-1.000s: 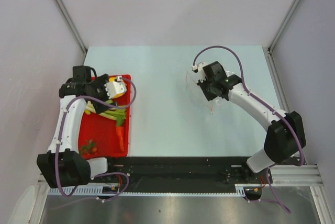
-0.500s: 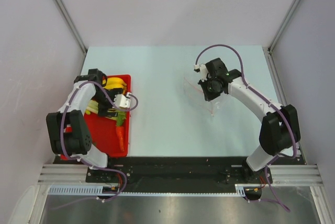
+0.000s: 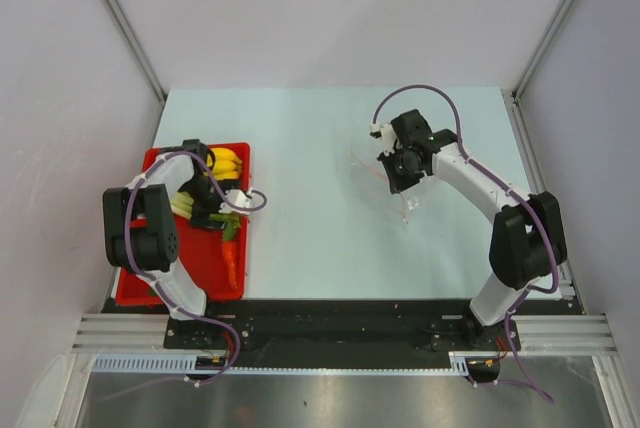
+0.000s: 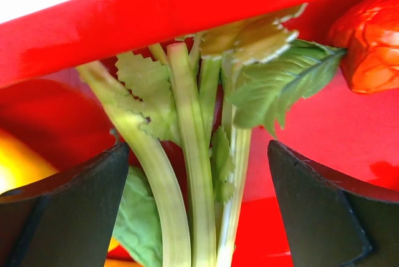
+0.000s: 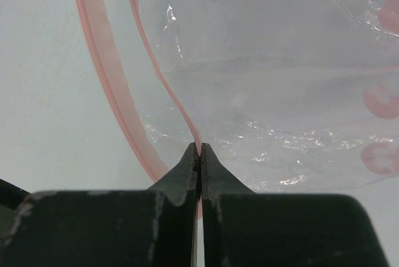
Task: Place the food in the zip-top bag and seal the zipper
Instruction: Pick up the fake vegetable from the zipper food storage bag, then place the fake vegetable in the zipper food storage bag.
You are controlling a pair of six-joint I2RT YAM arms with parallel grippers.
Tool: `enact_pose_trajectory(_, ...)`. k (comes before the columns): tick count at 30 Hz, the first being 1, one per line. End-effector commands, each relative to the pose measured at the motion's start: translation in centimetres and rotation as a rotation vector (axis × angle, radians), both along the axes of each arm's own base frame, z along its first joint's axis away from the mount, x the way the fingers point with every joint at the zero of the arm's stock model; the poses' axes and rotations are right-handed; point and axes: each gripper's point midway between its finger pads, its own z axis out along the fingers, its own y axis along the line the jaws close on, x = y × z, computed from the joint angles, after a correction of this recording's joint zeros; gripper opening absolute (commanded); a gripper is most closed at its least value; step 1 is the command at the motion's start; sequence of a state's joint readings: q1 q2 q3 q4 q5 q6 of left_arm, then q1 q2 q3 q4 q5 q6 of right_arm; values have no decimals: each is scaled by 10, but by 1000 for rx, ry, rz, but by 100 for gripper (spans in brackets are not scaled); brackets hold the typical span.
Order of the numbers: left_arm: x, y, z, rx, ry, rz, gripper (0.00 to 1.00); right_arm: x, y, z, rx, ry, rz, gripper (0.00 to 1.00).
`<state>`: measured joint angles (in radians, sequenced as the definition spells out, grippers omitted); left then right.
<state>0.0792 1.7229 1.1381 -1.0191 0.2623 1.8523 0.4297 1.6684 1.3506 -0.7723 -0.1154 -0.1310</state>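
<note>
The red tray (image 3: 150,163) holds yellow bananas (image 3: 226,161), green-white leeks (image 3: 182,206), a green vegetable (image 3: 230,220) and an orange carrot (image 3: 230,263). The strawberries are hidden. My left gripper (image 3: 212,204) is low in the tray. In the left wrist view it (image 4: 198,150) is open, with the green vegetable's stalks (image 4: 187,192) between its fingers (image 4: 68,211), apart from them. The clear zip-top bag (image 3: 385,186) lies at centre right. My right gripper (image 3: 402,168) is shut on one side of the pinkish zipper (image 5: 159,73) at the open mouth of the bag (image 5: 280,92).
The carrot's end (image 4: 374,42) shows orange-red at the upper right of the left wrist view and a banana (image 4: 19,167) shows yellow at its left. The tray's rim (image 4: 187,11) runs just beyond the stalks. Light table (image 3: 310,198) lies between tray and bag.
My left arm has folded back and brought its gripper from above the bananas down over the greens in the tray. My right gripper, holding the bag, has shifted slightly down.
</note>
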Motion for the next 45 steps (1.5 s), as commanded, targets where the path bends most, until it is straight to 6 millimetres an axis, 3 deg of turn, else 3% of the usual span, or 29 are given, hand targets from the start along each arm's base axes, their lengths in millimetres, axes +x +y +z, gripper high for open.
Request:
enact_pose_trajectory(1, 6, -2, -7, 8, 0, -47, 93, 10, 5, 10, 26, -20, -11, 0)
enact_pose_trajectory(6, 0, 0, -20, 37, 10, -44, 88, 11, 6, 9, 27, -12, -8, 0)
enact_pose_trajectory(8, 0, 1, -21, 42, 9, -38, 78, 11, 7, 9, 31, -13, -5, 0)
enact_pose_trajectory(13, 9, -1, -3, 23, 2, 49, 42, 10, 9, 11, 44, -11, -5, 0)
enact_pose_trajectory(15, 12, -2, 13, 13, -7, 70, 34, 11, 10, 13, 51, -16, -4, 0)
enact_pose_trajectory(18, 11, -4, 30, 4, -30, 79, 14, 11, 12, 16, 68, -20, -5, 0)
enact_pose_trajectory(19, 11, -4, 40, 5, -57, 78, 2, 11, 12, 17, 77, -19, -8, 0)
enact_pose_trajectory(25, 2, 2, 69, 39, -103, 90, 0, 12, 14, 27, 161, -4, -25, 0)
enact_pose_trajectory(28, 10, -3, 101, 4, -158, 132, 0, 16, 15, 42, 242, -12, -39, 0)
enact_pose_trajectory(29, 21, -8, 122, -32, -202, 167, 0, 18, 17, 47, 272, -12, -50, 0)
enact_pose_trajectory(31, 25, -15, 143, -77, -211, 205, 0, 19, 21, 60, 344, -19, -44, 0)
enact_pose_trajectory(32, 36, -17, 164, -100, -251, 234, 0, 22, 17, 65, 371, -21, -57, 0)
enact_pose_trajectory(34, 39, -28, 184, -173, -267, 254, 0, 22, 24, 80, 457, -1, -48, 0)
enact_pose_trajectory(35, 44, -34, 203, -209, -302, 277, 0, 24, 20, 84, 486, 5, -61, 0)
enact_pose_trajectory(40, 49, -79, 273, -486, -391, 322, 0, 23, 35, 137, 711, 6, -14, 0)
enact_pose_trajectory(45, 60, -117, 365, -813, -532, 427, 0, 16, 52, 194, 920, -9, 39, 0)
